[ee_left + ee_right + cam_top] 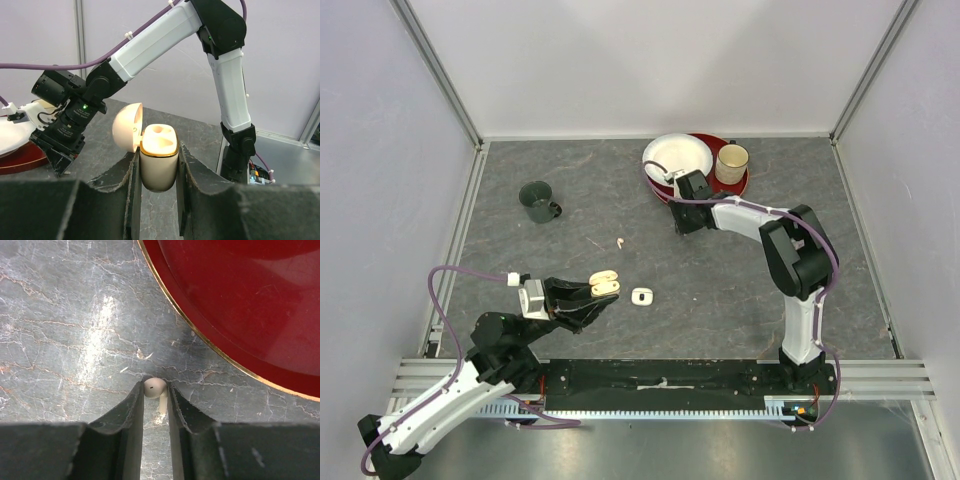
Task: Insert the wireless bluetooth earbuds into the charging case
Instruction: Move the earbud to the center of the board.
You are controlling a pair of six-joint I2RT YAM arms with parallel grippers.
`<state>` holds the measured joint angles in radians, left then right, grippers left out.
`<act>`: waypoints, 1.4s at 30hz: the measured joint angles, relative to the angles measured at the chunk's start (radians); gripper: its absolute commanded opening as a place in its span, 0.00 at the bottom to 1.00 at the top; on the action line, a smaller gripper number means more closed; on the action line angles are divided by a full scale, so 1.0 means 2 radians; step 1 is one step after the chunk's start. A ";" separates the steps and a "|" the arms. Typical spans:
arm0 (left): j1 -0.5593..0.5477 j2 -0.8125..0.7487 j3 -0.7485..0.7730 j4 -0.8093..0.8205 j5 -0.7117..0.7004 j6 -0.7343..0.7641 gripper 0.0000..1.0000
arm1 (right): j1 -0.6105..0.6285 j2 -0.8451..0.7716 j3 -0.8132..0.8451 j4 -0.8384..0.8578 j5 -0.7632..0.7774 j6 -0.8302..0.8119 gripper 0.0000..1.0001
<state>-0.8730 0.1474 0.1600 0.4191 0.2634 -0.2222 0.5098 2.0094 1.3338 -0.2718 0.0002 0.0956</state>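
Jaws first: my left jaws were clamped on the charging case, holding it upright and apparently clear of the surface, its lid swung back. My right jaws were drawn narrow around one earbud, bud at the tips and stem trailing back between them, just beside the rim of the red plate. I judged the step to be the pick-up of that earbud, with the carry to the case to follow. Neither socket looked filled, so I reckoned the task was near its start.

The next move called for a straight lift without letting so small and smooth a piece twist in the grip. After that the wrist would have to turn so the stem pointed down into a socket.

My right wrist view gave me the grip itself, which the top view hid under the arm, yet it could not tell me whether the earbud rested on the surface or hung clear. My left wrist view alone showed the two open wells. Only the top view showed that case and held earbud were well apart. It also showed a loose earbud lying nearer the case, a small white object I could not identify, a green mug, and a white bowl and beige mug on the plate.
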 measured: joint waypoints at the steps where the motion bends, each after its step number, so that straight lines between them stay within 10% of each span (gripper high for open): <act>1: 0.000 0.000 0.000 -0.001 0.000 0.000 0.02 | -0.001 -0.001 -0.002 0.004 -0.001 0.006 0.24; 19: 0.000 -0.009 0.000 -0.014 -0.013 -0.001 0.02 | 0.043 -0.149 -0.202 0.042 0.042 0.220 0.23; 27: 0.000 -0.009 0.000 -0.014 -0.015 -0.001 0.02 | 0.093 -0.208 -0.266 0.038 0.096 0.319 0.40; 42: 0.000 0.021 0.004 -0.015 -0.025 -0.004 0.02 | 0.096 -0.187 -0.228 -0.005 0.099 0.263 0.44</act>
<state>-0.8730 0.1886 0.1673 0.3893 0.2142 -0.2298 0.7025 1.6348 0.8772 -0.2821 0.1986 0.6220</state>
